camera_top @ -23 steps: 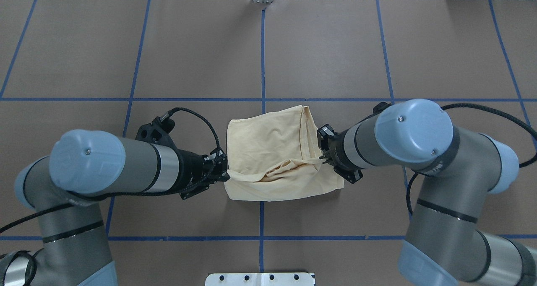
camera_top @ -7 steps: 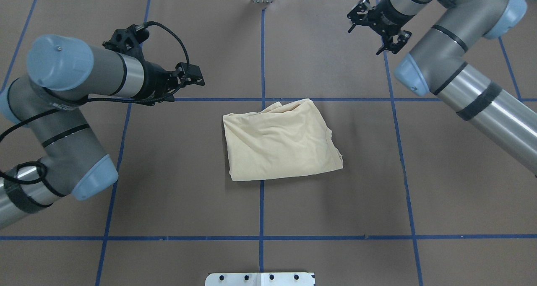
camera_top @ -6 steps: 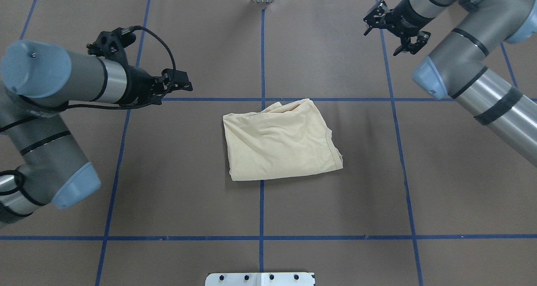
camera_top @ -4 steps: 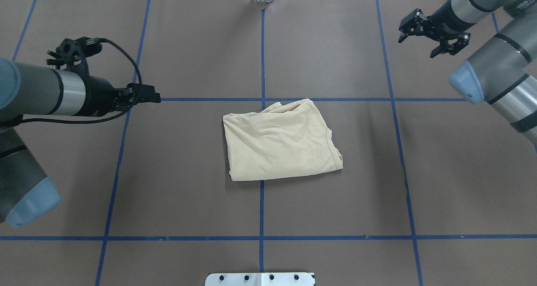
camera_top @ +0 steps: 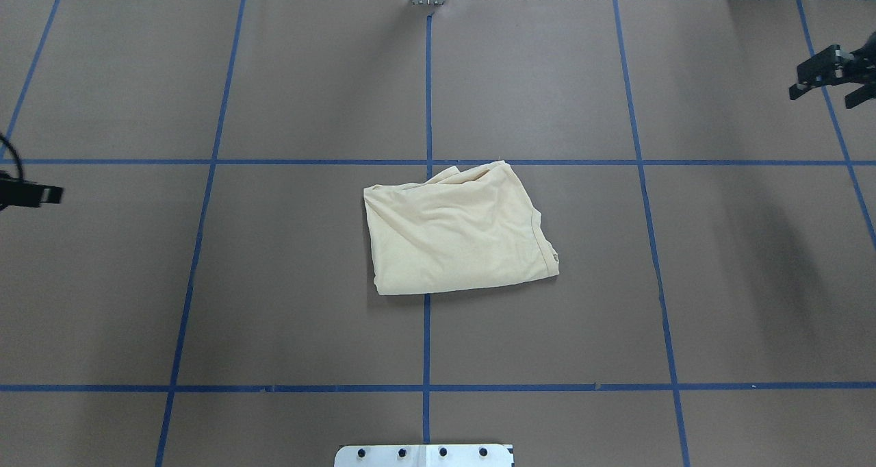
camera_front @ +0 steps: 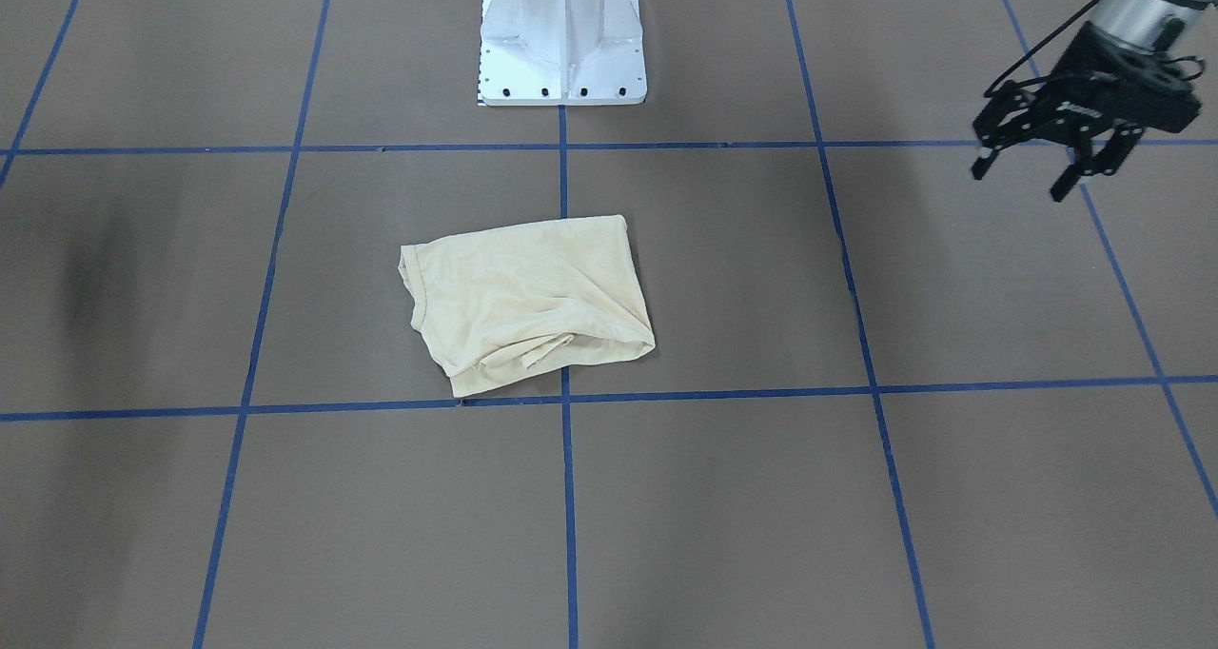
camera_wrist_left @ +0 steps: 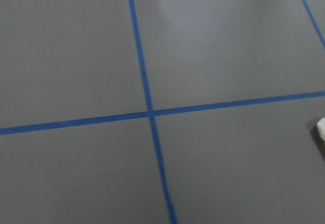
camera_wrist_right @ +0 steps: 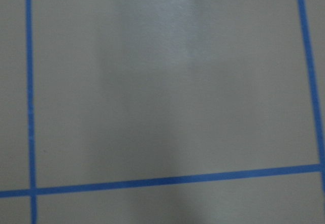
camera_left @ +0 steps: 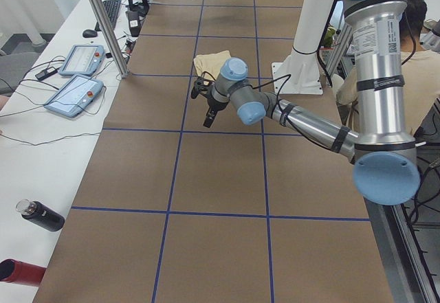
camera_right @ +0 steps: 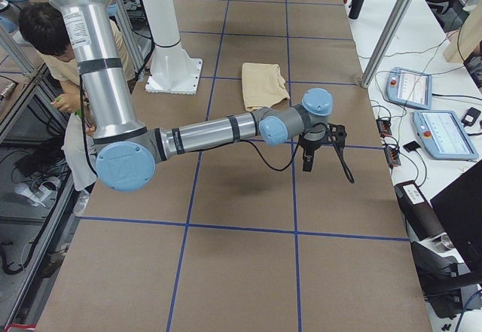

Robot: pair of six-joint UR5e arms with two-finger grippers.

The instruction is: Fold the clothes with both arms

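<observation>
The cream-yellow shirt (camera_top: 455, 231) lies folded into a rough rectangle in the middle of the brown table, print hidden; it also shows in the front view (camera_front: 528, 297) and the side views (camera_left: 212, 62) (camera_right: 263, 83). My left gripper (camera_front: 1023, 178) is open and empty, hovering far to the shirt's side; in the overhead view only its tip (camera_top: 34, 194) shows at the left edge. My right gripper (camera_top: 821, 99) is open and empty at the right edge, far from the shirt. Both wrist views show only bare table and blue tape, but for a bit of the shirt at the right edge of the left one.
The white pedestal base (camera_front: 561, 49) stands behind the shirt. Blue tape lines grid the table. Teach pendants (camera_left: 79, 59) (camera_right: 410, 87) and a dark bottle (camera_left: 41, 215) lie on the white side tables. A person (camera_right: 45, 31) sits beside the robot.
Both grippers have let go of the shirt's side edges and swung up and outward to the table's far left and right. The shirt has lain still for the last second.
</observation>
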